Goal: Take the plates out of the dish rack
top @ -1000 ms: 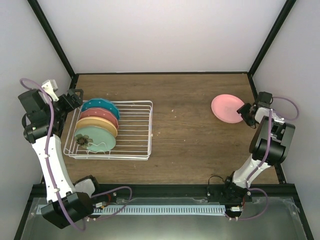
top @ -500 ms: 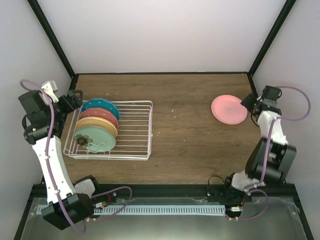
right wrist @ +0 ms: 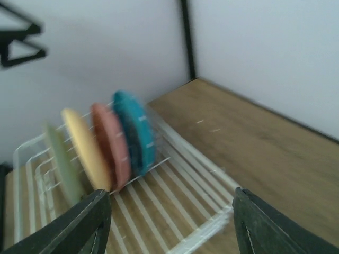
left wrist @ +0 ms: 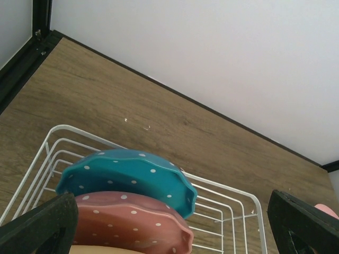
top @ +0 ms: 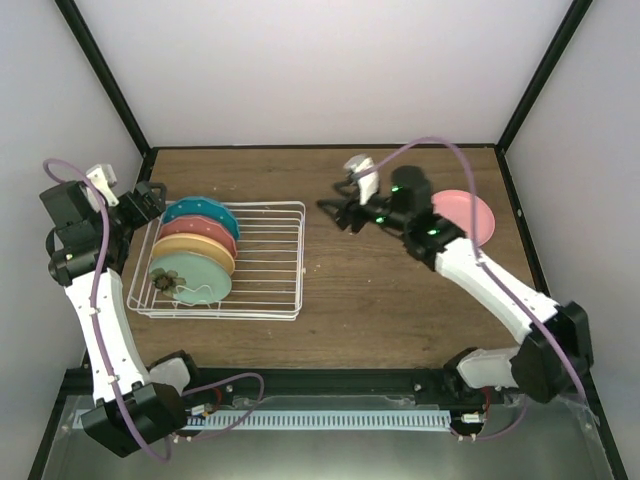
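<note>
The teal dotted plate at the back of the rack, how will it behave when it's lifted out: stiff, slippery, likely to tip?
The teal plate looks rigid and smooth, so probably stiff but slippery at its scalloped rim. It stands on edge in the dish rack beside the salmon plate, so it may roll or tip once freed.

Bright even light, soft shadows, right wrist view blurred (plates [right wrist: 111, 148] smeared)

Dish rack [top: 272, 262] open right of plates [top: 196, 250]
</note>
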{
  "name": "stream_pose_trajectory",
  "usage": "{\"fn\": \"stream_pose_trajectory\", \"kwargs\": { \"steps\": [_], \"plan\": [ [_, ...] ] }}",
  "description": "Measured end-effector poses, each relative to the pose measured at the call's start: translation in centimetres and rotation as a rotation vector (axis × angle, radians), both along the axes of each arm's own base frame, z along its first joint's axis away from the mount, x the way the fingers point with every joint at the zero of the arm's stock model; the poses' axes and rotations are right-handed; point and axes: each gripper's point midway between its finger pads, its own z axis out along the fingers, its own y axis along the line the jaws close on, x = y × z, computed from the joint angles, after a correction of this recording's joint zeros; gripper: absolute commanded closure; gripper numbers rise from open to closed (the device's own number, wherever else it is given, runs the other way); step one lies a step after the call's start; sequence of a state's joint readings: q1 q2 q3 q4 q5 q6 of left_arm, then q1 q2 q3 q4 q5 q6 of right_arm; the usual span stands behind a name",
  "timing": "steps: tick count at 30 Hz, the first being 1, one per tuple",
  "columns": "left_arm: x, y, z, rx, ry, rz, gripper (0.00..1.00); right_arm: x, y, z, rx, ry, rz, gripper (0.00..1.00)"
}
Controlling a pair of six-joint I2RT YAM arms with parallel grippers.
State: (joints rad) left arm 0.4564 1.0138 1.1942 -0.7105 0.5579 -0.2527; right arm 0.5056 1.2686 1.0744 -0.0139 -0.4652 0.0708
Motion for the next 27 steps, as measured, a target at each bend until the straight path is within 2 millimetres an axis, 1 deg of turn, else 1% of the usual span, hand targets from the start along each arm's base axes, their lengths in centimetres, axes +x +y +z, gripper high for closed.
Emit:
{"fn": "stream_pose_trajectory", "kwargs": {
  "steps": [2, 3, 4, 7, 9, 11, 15, 20, 24, 27],
  "plan": [
    [0.0, 0.0, -0.1, -0.002, 0.004, 0.0, 0.0, -1.3, 3.3, -1.6, -0.035, 0.003, 0.088, 0.35],
    [0.0, 0.0, -0.2, -0.002, 0.005, -0.001, 0.0, -2.3, 5.6, -2.9, -0.06, 0.012, 0.149, 0.34],
    [0.0, 0.0, -0.3, -0.002, 0.006, -0.001, 0.0, -3.0, 7.3, -4.1, -0.081, 0.022, 0.193, 0.34],
    [-0.1, 0.0, -0.6, -0.004, 0.012, -0.001, 0.0, -4.8, 11.7, -7.1, -0.144, 0.038, 0.307, 0.34],
    [-0.2, -0.1, -0.9, -0.006, 0.016, -0.001, 0.0, -5.5, 14.1, -8.0, -0.166, 0.03, 0.358, 0.34],
    [-0.3, -0.2, -1.1, -0.007, 0.018, -0.001, 0.0, -5.9, 16.4, -8.3, -0.176, 0.008, 0.403, 0.35],
    [-0.6, -0.3, -0.9, -0.003, 0.01, -0.001, 0.0, -6.7, 19.7, -7.7, -0.171, -0.046, 0.462, 0.38],
    [-0.7, -0.3, -0.7, 0.0, 0.005, -0.001, 0.0, -7.3, 22.7, -7.2, -0.16, -0.094, 0.508, 0.41],
    [-0.7, -0.3, -0.8, -0.001, 0.006, -0.001, 0.0, -8.2, 25.0, -8.0, -0.167, -0.107, 0.547, 0.43],
    [-0.7, -0.3, -1.1, -0.004, 0.012, -0.001, 0.0, -9.2, 26.6, -9.2, -0.181, -0.106, 0.578, 0.45]
  ]
}}
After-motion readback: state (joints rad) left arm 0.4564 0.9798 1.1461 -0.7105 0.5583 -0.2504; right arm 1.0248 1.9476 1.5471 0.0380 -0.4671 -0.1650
